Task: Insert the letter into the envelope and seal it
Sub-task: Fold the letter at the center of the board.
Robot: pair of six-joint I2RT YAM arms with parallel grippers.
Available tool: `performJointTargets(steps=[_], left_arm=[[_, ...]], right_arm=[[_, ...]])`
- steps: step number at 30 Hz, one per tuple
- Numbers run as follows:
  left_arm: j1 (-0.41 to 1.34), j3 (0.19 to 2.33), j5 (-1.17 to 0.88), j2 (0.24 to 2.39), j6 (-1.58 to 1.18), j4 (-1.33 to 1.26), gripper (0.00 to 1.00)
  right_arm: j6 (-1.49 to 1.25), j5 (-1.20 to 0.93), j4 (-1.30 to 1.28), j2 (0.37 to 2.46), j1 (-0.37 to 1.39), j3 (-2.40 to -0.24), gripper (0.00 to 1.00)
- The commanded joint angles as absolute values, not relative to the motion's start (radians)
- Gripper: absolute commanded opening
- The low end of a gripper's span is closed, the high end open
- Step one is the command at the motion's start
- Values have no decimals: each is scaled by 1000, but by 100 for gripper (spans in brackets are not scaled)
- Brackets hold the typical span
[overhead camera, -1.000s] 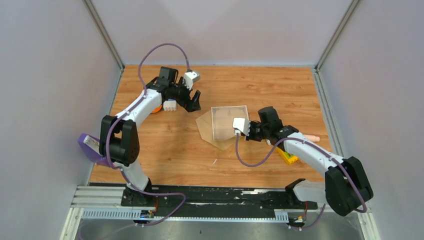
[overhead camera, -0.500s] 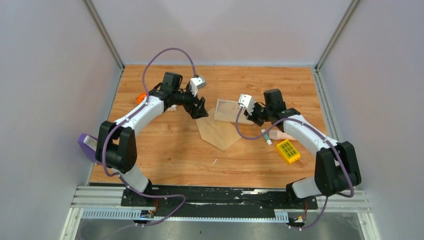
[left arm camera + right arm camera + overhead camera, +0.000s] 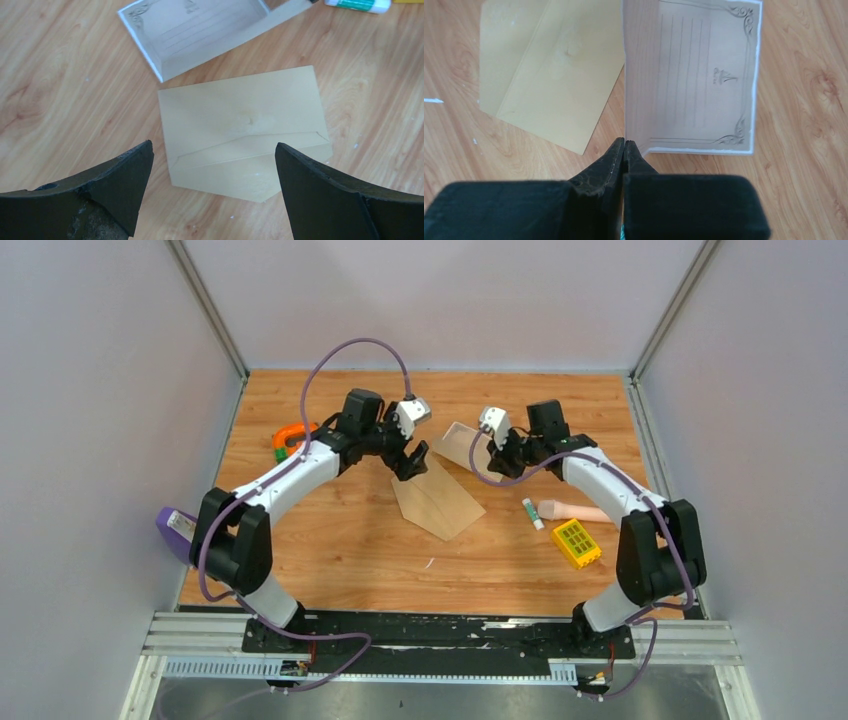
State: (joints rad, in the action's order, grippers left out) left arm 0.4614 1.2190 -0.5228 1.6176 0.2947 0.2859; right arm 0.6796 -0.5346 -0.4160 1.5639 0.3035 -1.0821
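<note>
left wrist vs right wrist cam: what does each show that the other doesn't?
Left wrist only: the left gripper, jaws wide open above the envelope, whose whole outline and flap seam show, and a glue stick at the top edge of the frame.
Right wrist only: the right gripper, shut on the near edge of the letter.
Both: the envelope lying flat on the wooden table, with the letter beside it, its ruled lines and ornate border visible.
</note>
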Motion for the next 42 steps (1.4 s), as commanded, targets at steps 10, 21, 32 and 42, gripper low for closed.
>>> performJointTargets(steps=[10,21,32,42], left_arm=[[443,1190,-453,1620,129,199,100],[441,1382,-496,1883,-69,293,100],[438,1373,-724,1957,-348,-46,100],[438,1399,-836,2150,-717,-312,100]], right_arm=[[390,-763,-580,1742,184,-1345,0],[255,-966,-589,1823,72,-1382,0],[117,-1158,-556,1813,9,-1407,0],[7,-1267,-461,1799,-23,-1387,0]])
